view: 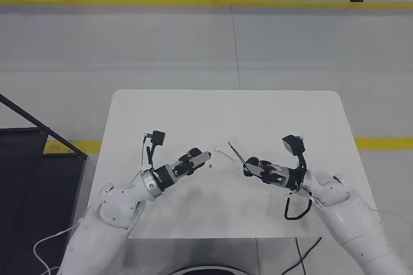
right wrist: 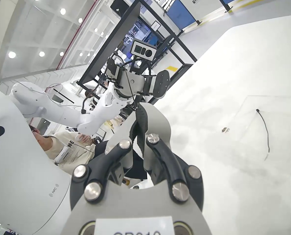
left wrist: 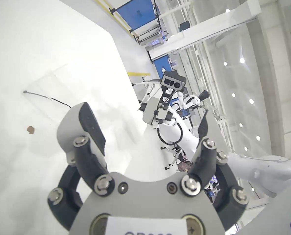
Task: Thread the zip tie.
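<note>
**Held zip tie (view: 237, 152) slants from right claw (view: 248, 167) toward left claw (left wrist: 145, 118).**
Right claw is clamped on one end; the left claw, facing it, stands wide open and empty. A second tie (right wrist: 265, 128) lies flat on the counter (view: 193, 117) near the right claw.

1. The white bench (view: 193, 117) had rounded corners and sat on a pale grey floor.
2. A tiny brown scrap (left wrist: 30, 129) lay on the bench top.
3. A yellow floor line (view: 392, 143) ran out past the bench on both sides.
4. A black frame (view: 27, 115) with a dark panel (view: 14, 192) stood right beside it.
5. Blue panels (left wrist: 138, 10) stood way back.
</note>
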`<state>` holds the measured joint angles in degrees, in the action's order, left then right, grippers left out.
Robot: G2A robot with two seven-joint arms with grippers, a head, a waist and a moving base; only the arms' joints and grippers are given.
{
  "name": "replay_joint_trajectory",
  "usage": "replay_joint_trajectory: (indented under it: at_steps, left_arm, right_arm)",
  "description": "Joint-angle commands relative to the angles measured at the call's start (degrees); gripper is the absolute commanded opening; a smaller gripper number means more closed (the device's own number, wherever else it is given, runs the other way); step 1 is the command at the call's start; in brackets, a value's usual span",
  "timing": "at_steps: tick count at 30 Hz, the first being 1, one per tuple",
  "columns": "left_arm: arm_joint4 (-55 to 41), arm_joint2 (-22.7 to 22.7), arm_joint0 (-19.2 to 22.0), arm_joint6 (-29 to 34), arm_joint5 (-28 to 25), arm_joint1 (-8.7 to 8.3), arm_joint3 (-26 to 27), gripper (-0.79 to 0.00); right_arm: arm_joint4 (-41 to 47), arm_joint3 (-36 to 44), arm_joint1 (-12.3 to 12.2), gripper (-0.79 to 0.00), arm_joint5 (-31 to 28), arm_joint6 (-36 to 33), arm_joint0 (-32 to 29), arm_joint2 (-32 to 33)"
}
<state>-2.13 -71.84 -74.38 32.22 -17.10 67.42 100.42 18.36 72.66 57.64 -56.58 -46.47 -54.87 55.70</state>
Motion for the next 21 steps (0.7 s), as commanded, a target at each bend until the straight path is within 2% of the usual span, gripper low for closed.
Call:
replay_joint_trajectory:
  at_steps: [1, 4, 7, 8, 10, 16, 21]
  left_arm:
    - [-2.4, 0.7, 0.8, -0.5, 0.6, 0.23, -0.4, 0.000]
    - [-5.1, 1.5, 2.4, -1.5, 1.2, 0.59, -1.8, 0.000]
    - [-9.9, 2.2, 4.2, -0.4, 0.9, 0.95, -3.6, -0.194]
    - [-11.0, 2.3, 4.7, 0.3, 0.9, 1.01, -4.1, -0.231]
    - [-13.1, 2.6, 5.6, 2.5, 0.9, 1.07, -5.0, -0.403]
    - [-12.0, 3.7, 6.8, 3.7, 0.2, 1.23, -6.2, -0.449]
    - [-14.3, 4.4, 7.7, 5.8, -0.1, 1.39, -7.2, -0.459]
  right_arm:
    - [-0.9, 0.8, -0.1, -0.785, 0.5, 0.0, -0.6, 0.2]
    - [-0.5, 1.3, -0.4, -0.785, 0.4, -1.5, -1.0, 0.4]
    - [0.1, 1.4, -0.6, -0.785, 1.4, -2.6, -0.9, 0.6]
    - [0.3, 1.4, -0.6, -0.785, 1.7, -2.9, -0.9, 0.5]
    - [0.7, 1.4, -0.6, -0.785, 2.3, -3.4, -0.6, 0.4]
    - [1.2, 1.2, -0.4, -0.785, 3.6, -4.8, 0.2, -0.4]
    - [1.0, 0.9, -0.2, -0.785, 4.1, -5.1, 0.5, -0.7]
